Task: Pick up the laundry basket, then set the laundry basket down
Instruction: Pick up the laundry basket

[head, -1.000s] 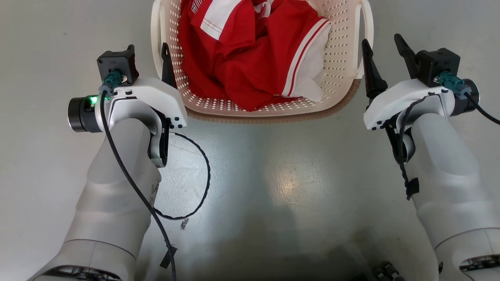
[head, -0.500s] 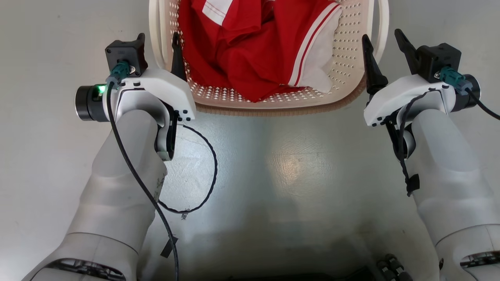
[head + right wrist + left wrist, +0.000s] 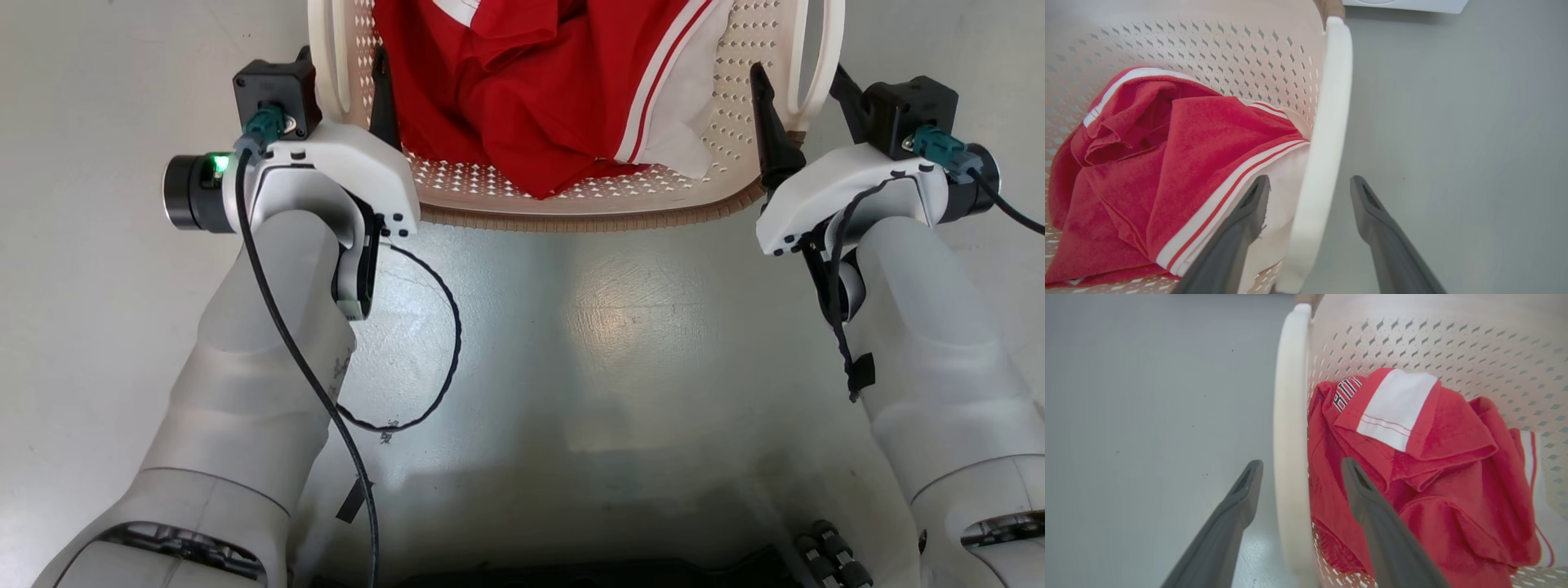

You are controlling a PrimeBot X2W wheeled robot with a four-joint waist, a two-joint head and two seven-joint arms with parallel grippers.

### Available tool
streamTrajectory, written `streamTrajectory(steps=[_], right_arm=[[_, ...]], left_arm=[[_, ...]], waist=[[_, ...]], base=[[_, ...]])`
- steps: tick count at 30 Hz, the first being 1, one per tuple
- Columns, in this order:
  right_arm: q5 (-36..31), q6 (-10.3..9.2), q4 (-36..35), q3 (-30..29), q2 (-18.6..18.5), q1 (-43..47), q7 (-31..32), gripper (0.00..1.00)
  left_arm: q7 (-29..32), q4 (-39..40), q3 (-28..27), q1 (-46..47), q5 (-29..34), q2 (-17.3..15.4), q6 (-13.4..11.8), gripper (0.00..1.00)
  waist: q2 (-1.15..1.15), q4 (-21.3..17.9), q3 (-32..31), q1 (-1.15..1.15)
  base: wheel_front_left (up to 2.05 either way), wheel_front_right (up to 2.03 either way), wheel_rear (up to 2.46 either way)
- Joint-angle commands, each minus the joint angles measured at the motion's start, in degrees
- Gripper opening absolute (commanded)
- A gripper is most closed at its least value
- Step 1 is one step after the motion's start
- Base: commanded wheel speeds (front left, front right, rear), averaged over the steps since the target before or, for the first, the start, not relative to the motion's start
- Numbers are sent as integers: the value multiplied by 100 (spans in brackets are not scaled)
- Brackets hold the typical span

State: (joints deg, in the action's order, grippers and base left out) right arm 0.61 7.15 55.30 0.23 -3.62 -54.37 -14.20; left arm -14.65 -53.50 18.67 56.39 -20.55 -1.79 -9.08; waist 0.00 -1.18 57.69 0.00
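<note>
Pick-up step, pre-grasp. Laundry basket point(image 3: 588, 216) sits on the floor between both arms (red garment point(image 3: 522, 106) inside). Left gripper point(image 3: 1301, 467) and right gripper point(image 3: 1309, 183) are both spread, each straddling a white side handle point(image 3: 1327, 122) without pinching it. Next, likely: close both together, then lift level.
</note>
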Motion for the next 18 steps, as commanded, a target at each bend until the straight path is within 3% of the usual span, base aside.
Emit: streamTrajectory(steps=[1,6,7,8,9,10,18], right_arm=[[34,34,16,103,74,88,-80,100],[106,34,67,163,74,65,-80,100],[135,34,99,179,74,62,-80,73],[163,34,134,196,74,53,-80,32],[194,34,166,220,74,45,-80,0],[269,34,235,254,74,44,-80,0],[514,34,512,354,74,75,-80,0]], left_arm=[[-35,57,-66,2,-19,-109,-60,100],[-35,36,-17,42,-1,-109,-61,100],[-35,38,2,48,13,-109,-54,97],[-35,42,18,53,25,-109,-43,64],[-35,24,38,53,15,-109,-5,46],[-35,27,36,55,-29,-109,27,0],[-35,17,107,-48,-155,-109,-10,0]], waist=[[0,2,12,0],[0,3,22,0],[0,5,23,0],[0,6,25,0],[0,4,27,0],[0,6,27,0],[0,-11,-74,0]], base=[[0,0,0],[0,0,0],[0,0,0],[0,0,0],[0,0,0],[0,0,0],[0,0,0]])
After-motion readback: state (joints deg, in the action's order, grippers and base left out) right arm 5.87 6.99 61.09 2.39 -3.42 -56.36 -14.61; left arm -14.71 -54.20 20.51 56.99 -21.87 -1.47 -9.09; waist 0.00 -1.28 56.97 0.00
